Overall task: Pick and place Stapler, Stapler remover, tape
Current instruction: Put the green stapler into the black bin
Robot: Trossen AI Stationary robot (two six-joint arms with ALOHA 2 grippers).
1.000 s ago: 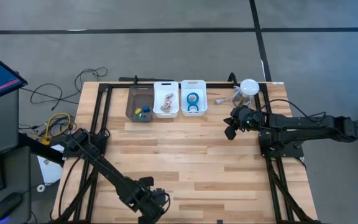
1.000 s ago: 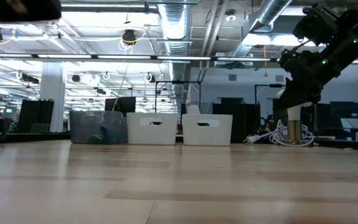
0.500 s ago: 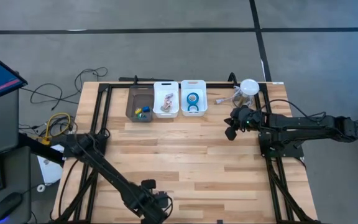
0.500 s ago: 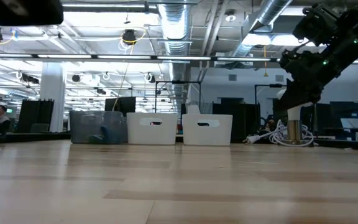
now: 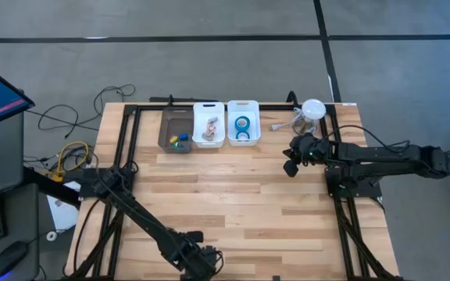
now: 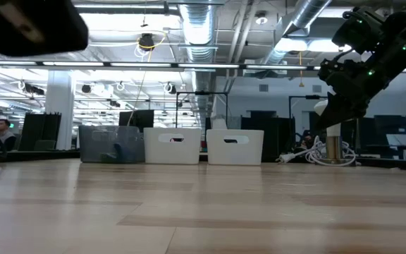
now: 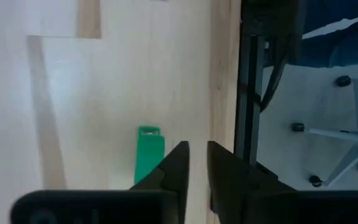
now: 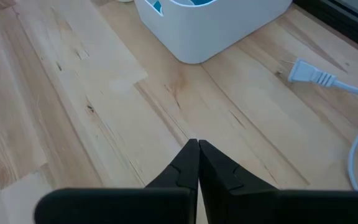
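Blue tape rolls [image 5: 242, 123] lie in the rightmost white bin [image 5: 243, 144] at the table's far edge; the right wrist view shows a bit of blue [image 8: 157, 5] in that bin. A middle white bin [image 5: 208, 143] holds pale pinkish things, and a dark bin [image 5: 165, 129] holds small coloured pieces. I cannot make out a stapler or a stapler remover. My right gripper [image 5: 291, 165] [image 8: 197, 144] hovers shut above the boards, right of the bins. My left gripper [image 5: 201, 264] [image 7: 197, 155] is at the near edge, its fingers a narrow gap apart, beside a flat green strip [image 7: 149, 155] lying on the table.
A white plug with its cable [image 8: 309, 74] and a white round object [image 5: 312, 109] lie at the far right corner. Black frame rails [image 5: 127, 140] run along the table's sides. Past the near edge, a chair base [image 7: 347, 134] stands on the floor.
My left gripper has moved along the near edge toward the table's right. The right arm has kept still.
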